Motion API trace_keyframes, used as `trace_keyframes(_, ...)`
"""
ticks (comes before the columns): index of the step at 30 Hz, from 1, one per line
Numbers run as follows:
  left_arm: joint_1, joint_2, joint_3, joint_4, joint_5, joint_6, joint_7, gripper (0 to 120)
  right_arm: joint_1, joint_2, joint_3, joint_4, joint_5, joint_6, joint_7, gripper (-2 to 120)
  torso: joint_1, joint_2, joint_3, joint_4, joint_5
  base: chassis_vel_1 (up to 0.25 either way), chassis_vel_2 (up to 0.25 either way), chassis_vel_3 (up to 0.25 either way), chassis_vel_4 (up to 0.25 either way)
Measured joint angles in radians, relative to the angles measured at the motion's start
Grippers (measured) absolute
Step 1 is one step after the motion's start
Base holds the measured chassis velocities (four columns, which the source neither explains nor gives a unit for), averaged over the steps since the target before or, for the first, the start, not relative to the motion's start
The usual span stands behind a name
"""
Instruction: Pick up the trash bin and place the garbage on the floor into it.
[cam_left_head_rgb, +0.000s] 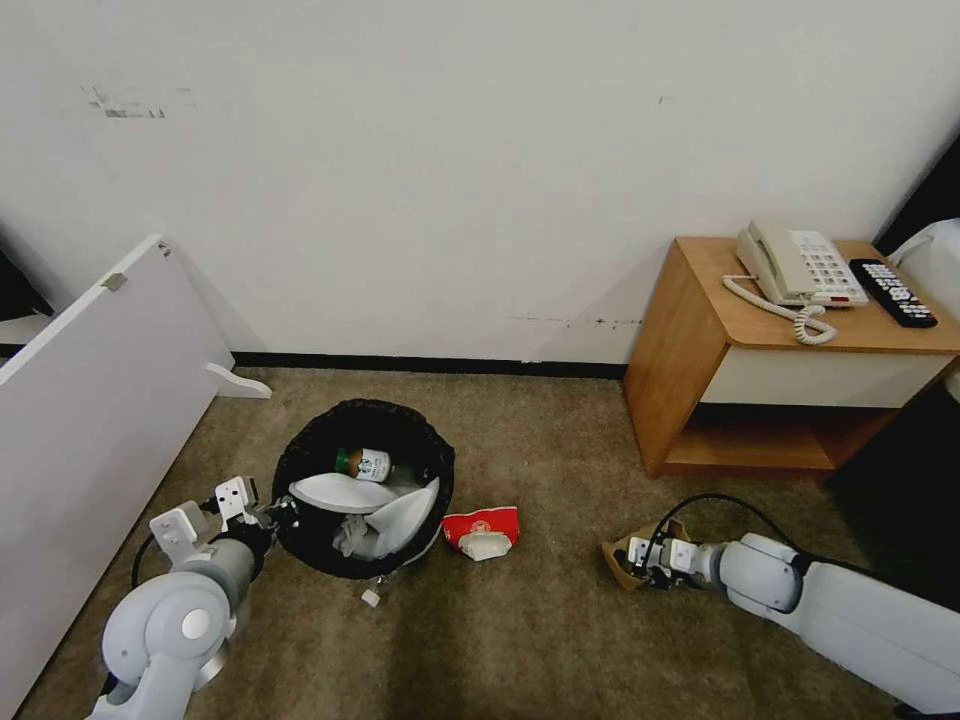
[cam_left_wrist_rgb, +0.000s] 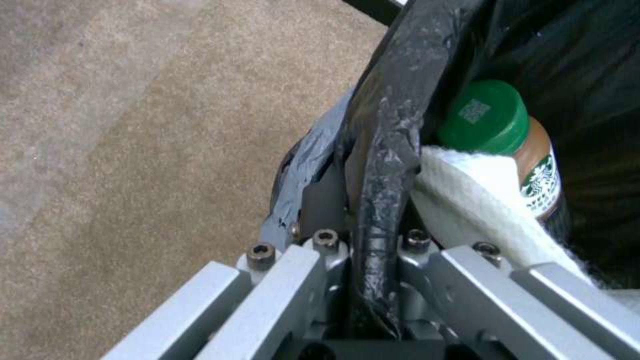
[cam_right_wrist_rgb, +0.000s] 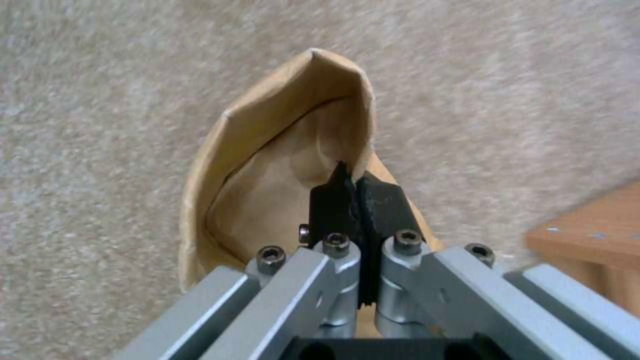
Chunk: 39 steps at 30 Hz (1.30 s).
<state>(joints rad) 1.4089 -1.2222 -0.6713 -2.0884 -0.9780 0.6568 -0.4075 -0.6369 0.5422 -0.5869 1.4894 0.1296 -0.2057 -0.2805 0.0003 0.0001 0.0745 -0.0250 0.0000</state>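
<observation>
While clamped on the rim: left gripper (cam_left_head_rgb: 278, 512) pinching the bag-covered edge of the bin (cam_left_head_rgb: 363, 487), shut tight on it (cam_left_wrist_rgb: 373, 220).
Bin: round, black crinkled liner, on the carpet (cam_left_head_rgb: 560, 640) at left-centre.
Inside, head view: white slippers (cam_left_head_rgb: 372, 505), bottle (cam_left_head_rgb: 368, 464), tissue.
Inside, left wrist view: green cap and white label of bottle (cam_left_wrist_rgb: 510, 145), fuzzy slipper (cam_left_wrist_rgb: 480, 200) against it.
Carpet by bin: small white cap (cam_left_head_rgb: 371, 597), red-and-white wrapper (cam_left_head_rgb: 483, 531).
Right gripper (cam_left_head_rgb: 640, 568): closed on paper bag (cam_left_head_rgb: 627, 560).
Right wrist view: bag (cam_right_wrist_rgb: 280, 165) open-mouthed, wall nipped between black pads (cam_right_wrist_rgb: 383, 200).
</observation>
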Motion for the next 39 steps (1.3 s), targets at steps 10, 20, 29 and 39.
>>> trace_keyframes(10,0.0,0.033,0.003,0.009,0.008,0.0,0.008,1,-0.021,-0.082,0.09,0.168,0.042,-0.008,0.025,0,0.0,0.0,0.0,0.0,-0.0001,0.0,0.0,0.0,0.0)
trace_keyframes(20,0.011,0.063,0.008,0.016,0.022,0.002,0.024,1,-0.008,-0.161,0.141,0.353,0.124,-0.016,0.071,0,0.0,0.0,0.0,0.0,-0.0001,0.0,0.0,0.0,0.0)
trace_keyframes(29,0.005,0.096,0.034,0.008,0.023,0.009,0.029,1,0.066,-0.219,0.204,0.58,0.309,-0.063,0.142,0,0.0,0.0,0.0,0.0001,-0.0002,0.0,0.0,0.0,0.0)
trace_keyframes(39,0.001,0.107,0.077,-0.029,0.029,0.017,0.033,1,0.073,-0.283,0.341,0.767,0.374,-0.067,0.178,0,0.0,0.0,0.0,0.0001,-0.0001,0.0,0.0,0.0,0.0)
